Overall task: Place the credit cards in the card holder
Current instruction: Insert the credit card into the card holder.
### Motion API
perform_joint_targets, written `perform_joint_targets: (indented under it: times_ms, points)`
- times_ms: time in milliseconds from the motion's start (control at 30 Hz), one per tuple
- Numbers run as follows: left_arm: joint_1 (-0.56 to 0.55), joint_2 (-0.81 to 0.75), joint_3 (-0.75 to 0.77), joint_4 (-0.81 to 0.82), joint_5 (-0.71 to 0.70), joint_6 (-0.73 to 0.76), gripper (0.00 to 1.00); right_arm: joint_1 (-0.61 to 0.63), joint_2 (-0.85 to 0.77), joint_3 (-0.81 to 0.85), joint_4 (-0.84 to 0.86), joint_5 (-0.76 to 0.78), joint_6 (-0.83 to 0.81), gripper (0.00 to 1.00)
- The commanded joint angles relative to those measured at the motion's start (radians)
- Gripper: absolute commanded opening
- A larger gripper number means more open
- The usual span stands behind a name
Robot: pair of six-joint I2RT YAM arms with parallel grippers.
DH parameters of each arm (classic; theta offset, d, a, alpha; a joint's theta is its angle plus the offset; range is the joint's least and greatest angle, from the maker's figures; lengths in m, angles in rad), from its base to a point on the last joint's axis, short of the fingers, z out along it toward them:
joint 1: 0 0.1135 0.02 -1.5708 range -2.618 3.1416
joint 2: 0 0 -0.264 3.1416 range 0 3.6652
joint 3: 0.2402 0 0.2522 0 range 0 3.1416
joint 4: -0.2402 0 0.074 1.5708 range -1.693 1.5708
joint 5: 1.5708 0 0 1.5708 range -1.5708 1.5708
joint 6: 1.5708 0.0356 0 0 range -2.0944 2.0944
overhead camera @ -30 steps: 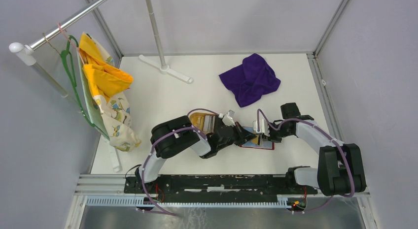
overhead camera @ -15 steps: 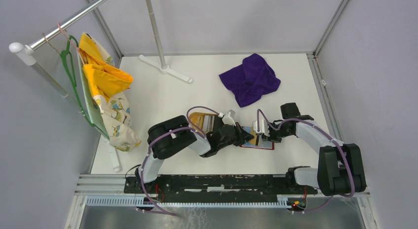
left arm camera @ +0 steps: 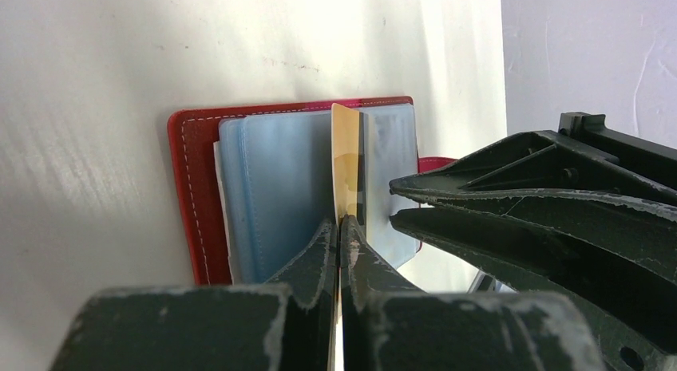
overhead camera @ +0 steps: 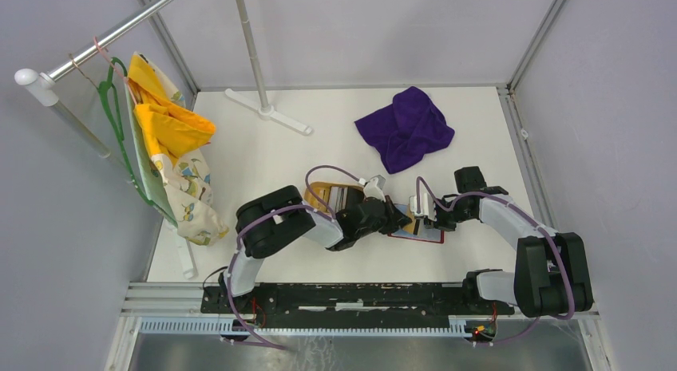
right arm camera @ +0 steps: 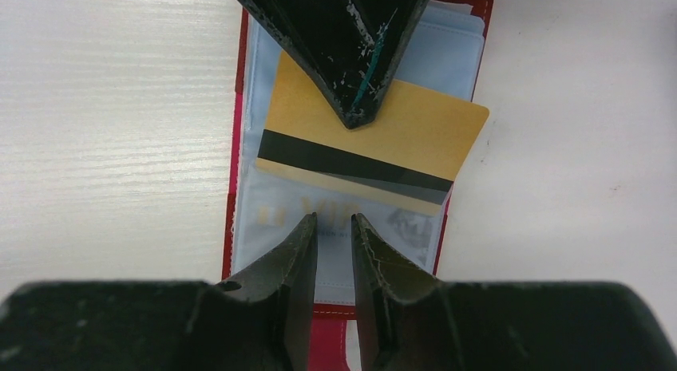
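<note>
The red card holder (overhead camera: 423,235) lies open on the table, its clear sleeves (left arm camera: 275,187) facing up. My left gripper (overhead camera: 397,219) is shut on a gold credit card (right arm camera: 399,124) with a black stripe. It holds the card on edge (left arm camera: 345,159) over the holder (left arm camera: 188,187), and the card's leading edge sits partly inside a sleeve. My right gripper (right arm camera: 333,221) rests on the holder (right arm camera: 239,148) just to the right of the card. Its jaws stand a narrow gap apart and hold nothing. Another card marked VIP shows inside the sleeve (right arm camera: 319,211).
A tan wooden tray (overhead camera: 322,193) with more cards lies behind the left wrist. A purple cloth (overhead camera: 405,128) lies at the back right. A rack foot (overhead camera: 267,112) stands at the back, and clothes on a hanger (overhead camera: 172,148) hang at the left.
The left arm's elbow has drifted slightly left. Both grippers stay at the card holder with the gold card between them.
</note>
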Motion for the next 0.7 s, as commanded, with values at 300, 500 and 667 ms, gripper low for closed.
perform_joint_targets:
  times_ms: [300, 500, 667]
  points:
    - [0.014, -0.015, 0.045, -0.224, -0.091, 0.189, 0.02, 0.012, 0.023, -0.007, -0.041, 0.034, -0.013, 0.28]
    - [0.014, -0.013, 0.05, -0.221, -0.076, 0.184, 0.02, 0.014, 0.024, -0.008, -0.041, 0.036, -0.012, 0.28]
    - [0.014, -0.033, 0.054, -0.251, -0.097, 0.216, 0.02, 0.014, 0.024, -0.008, -0.04, 0.035, -0.011, 0.28]
